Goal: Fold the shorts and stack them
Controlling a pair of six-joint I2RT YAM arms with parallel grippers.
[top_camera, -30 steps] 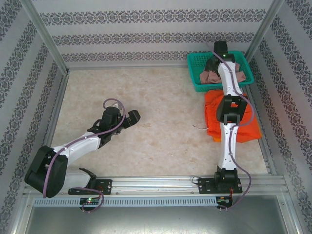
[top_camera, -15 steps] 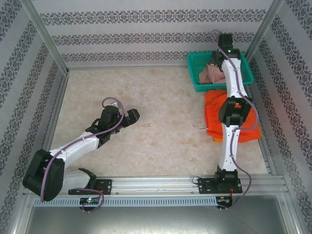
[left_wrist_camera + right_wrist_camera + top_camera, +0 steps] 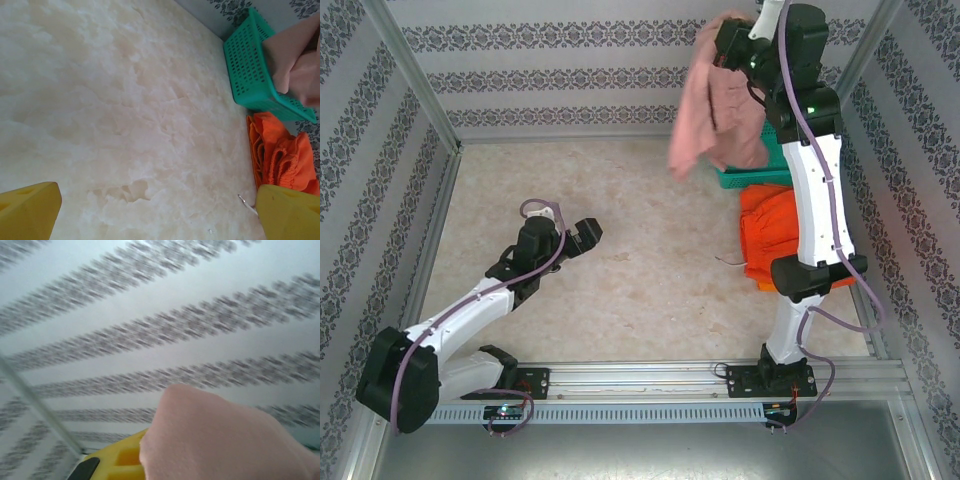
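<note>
The dusty pink shorts (image 3: 715, 100) hang in the air above the teal basket, with my right gripper (image 3: 728, 38) shut on their top edge, high by the back wall. In the right wrist view the pink shorts (image 3: 225, 435) cover the right gripper (image 3: 150, 460) beside one yellow finger (image 3: 115, 460). The red-orange shorts (image 3: 775, 240) lie crumpled on the table in front of the basket, their white drawstring (image 3: 728, 262) trailing left. The yellow-orange shorts are hidden. My left gripper (image 3: 585, 232) hovers open over bare table at left centre, its yellow fingers (image 3: 25, 210) wide apart, holding nothing.
The teal mesh basket (image 3: 745, 180) sits at the back right corner, partly covered by the hanging fabric; it also appears as the basket (image 3: 250, 65) in the left wrist view. Patterned walls and metal posts enclose the marble table (image 3: 620, 200). A metal rail runs along the near edge.
My right arm has risen from the basket and carried the pink shorts up and leftward, so they now hang free. The left arm has shifted slightly.
</note>
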